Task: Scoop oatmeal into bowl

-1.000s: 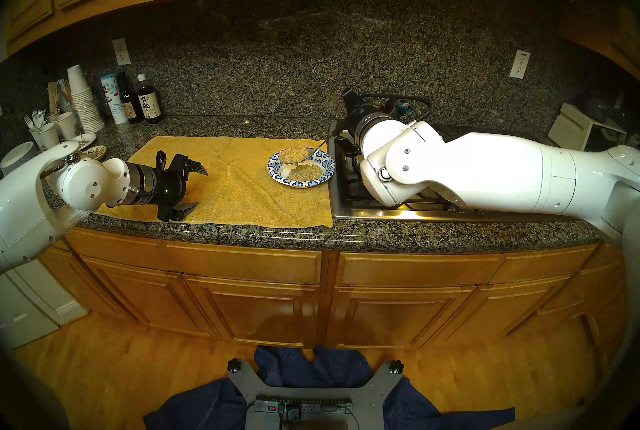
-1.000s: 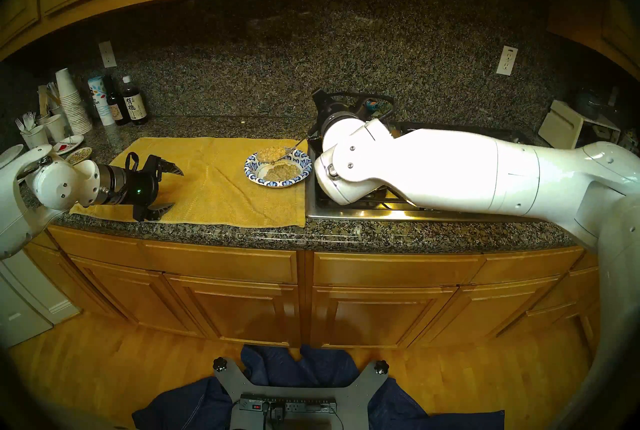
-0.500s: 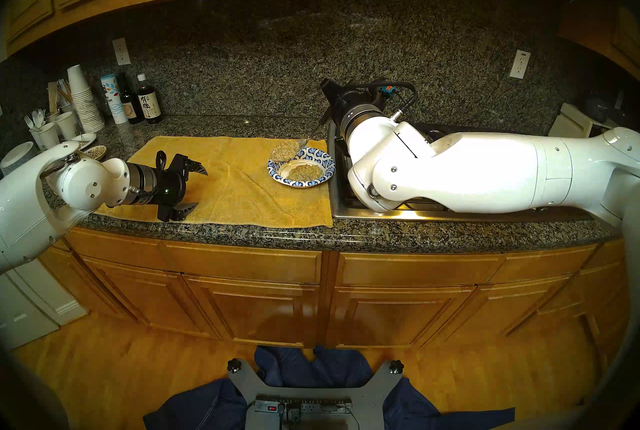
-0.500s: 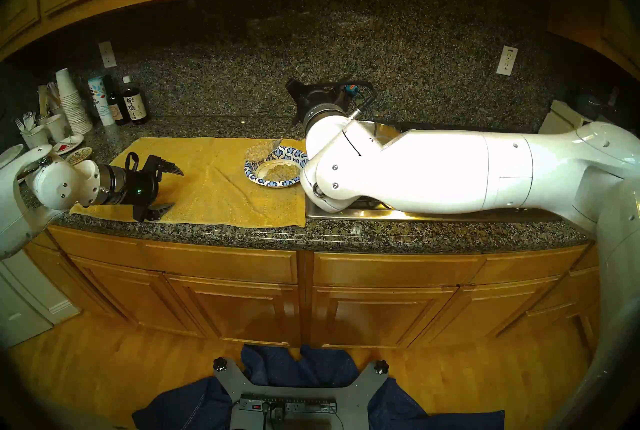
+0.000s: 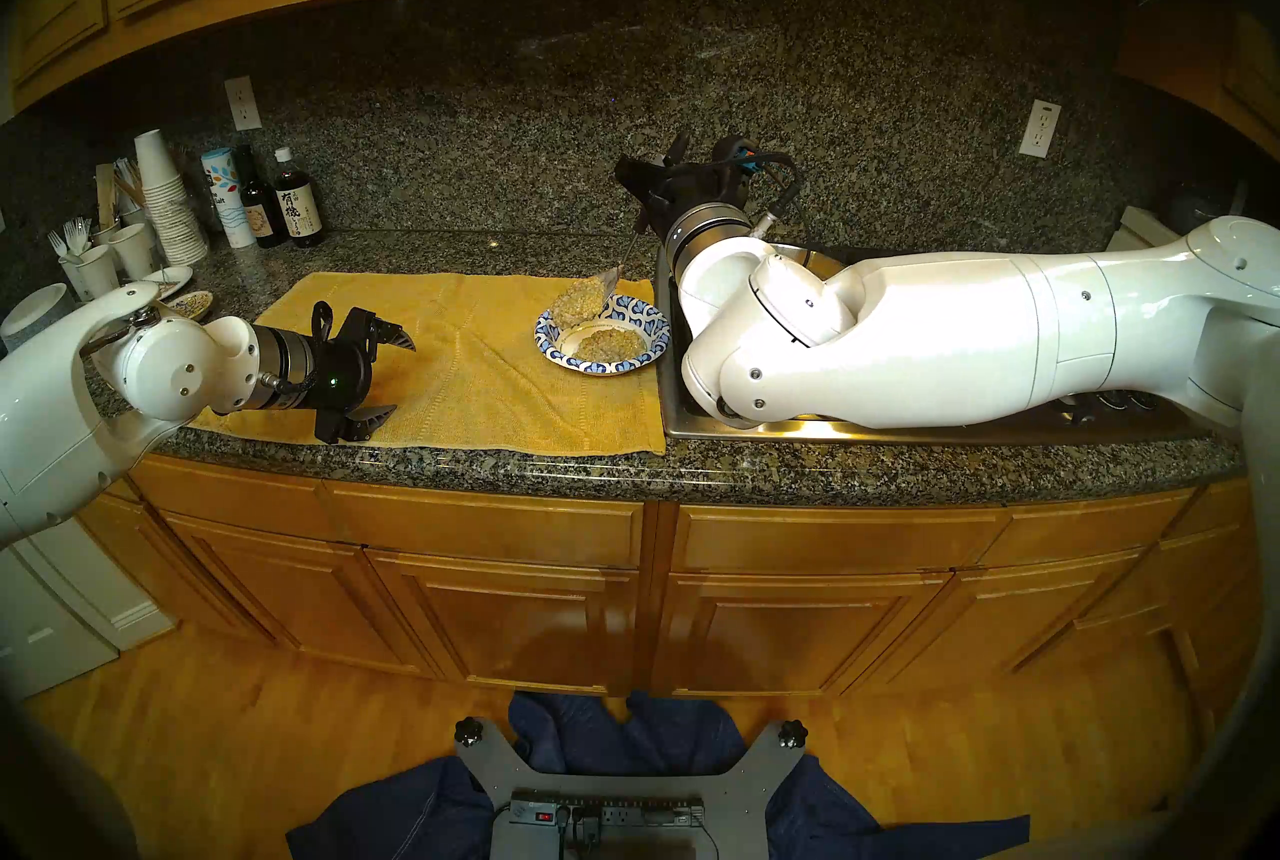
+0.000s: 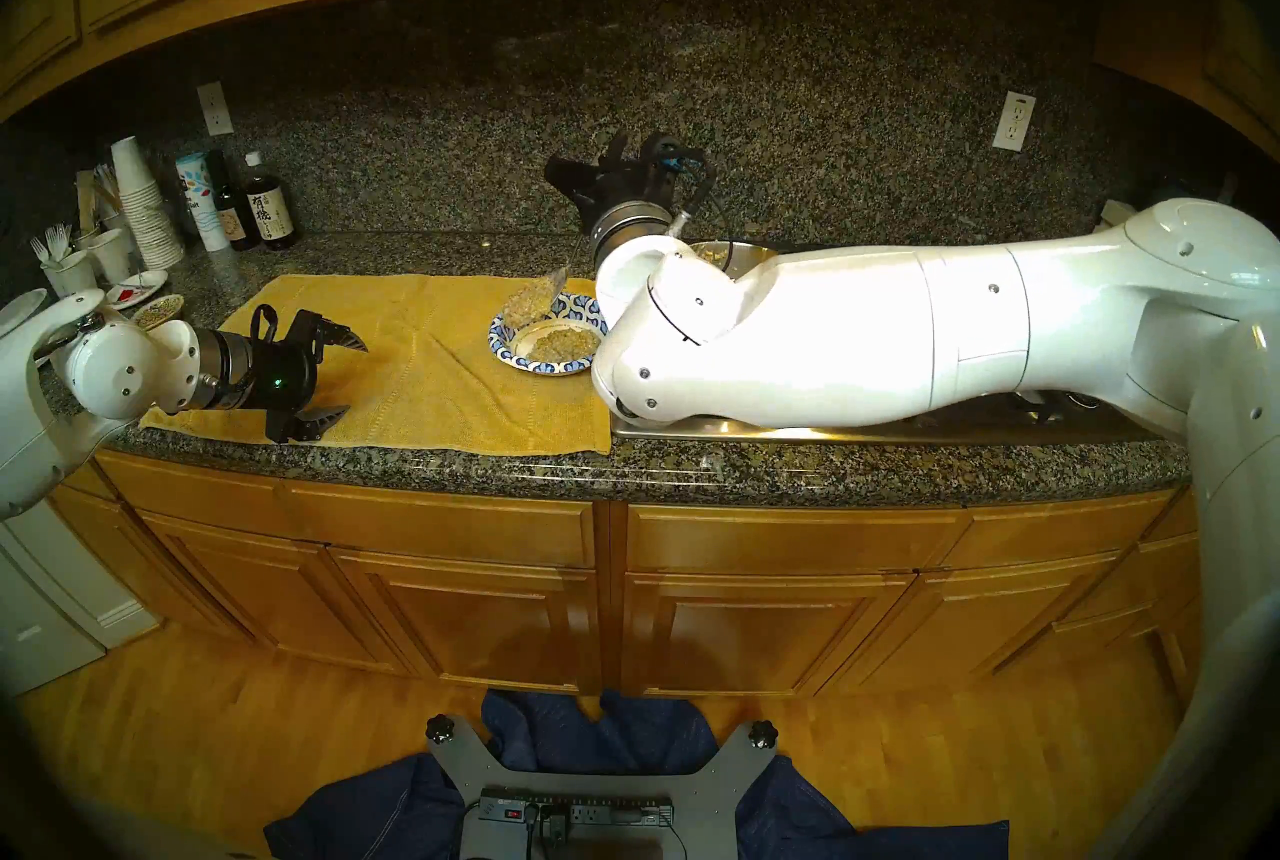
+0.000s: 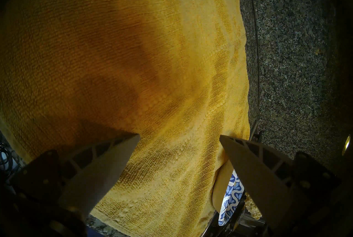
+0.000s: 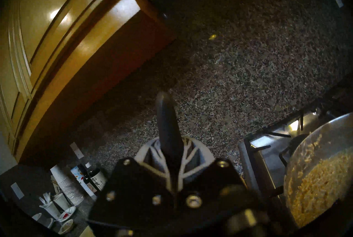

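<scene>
Head view: right gripper [image 5: 641, 188], jaws clamped on the spoon [image 5: 618, 273], tips oatmeal [image 5: 580, 298] over the bowl [image 5: 601, 336], far rim, by the worktop's stove edge. Left wrist: left gripper [image 7: 179, 138] open, idle over towel [image 7: 133, 39]. Right wrist: handle upright between jaws

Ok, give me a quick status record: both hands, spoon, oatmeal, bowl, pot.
left hand: open, empty, over the towel
right hand: shut on the spoon handle
spoon: tipped steeply, scoop down over the bowl's far-left rim
oatmeal: a clump clings to the spoon; another heap already in the bowl
bowl: on the towel, beside the stove
pot: on the stove, oatmeal inside
</scene>
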`<state>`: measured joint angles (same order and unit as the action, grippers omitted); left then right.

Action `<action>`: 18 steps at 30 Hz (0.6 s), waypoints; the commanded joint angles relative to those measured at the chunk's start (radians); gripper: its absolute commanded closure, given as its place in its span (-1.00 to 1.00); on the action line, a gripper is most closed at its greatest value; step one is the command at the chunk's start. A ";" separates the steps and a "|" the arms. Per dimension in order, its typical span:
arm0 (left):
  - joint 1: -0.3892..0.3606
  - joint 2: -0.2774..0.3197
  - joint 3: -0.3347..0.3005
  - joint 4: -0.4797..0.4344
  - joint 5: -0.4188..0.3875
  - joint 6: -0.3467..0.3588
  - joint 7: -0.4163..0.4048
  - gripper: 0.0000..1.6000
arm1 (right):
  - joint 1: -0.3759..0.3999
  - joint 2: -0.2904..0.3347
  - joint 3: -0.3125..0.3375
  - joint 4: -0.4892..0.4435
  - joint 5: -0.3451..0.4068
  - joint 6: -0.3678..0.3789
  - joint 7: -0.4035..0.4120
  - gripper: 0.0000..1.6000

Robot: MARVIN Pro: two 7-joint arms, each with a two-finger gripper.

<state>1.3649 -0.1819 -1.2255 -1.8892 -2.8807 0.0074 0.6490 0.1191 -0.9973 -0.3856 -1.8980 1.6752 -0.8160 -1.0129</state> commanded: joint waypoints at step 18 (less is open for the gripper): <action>-0.002 -0.001 -0.002 0.002 0.001 0.000 -0.001 -1.00 | 0.106 -0.091 -0.116 0.091 -0.273 0.109 -0.180 1.00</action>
<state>1.3649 -0.1819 -1.2255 -1.8892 -2.8807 0.0074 0.6490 0.1623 -1.0764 -0.4917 -1.8300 1.4977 -0.7399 -1.0890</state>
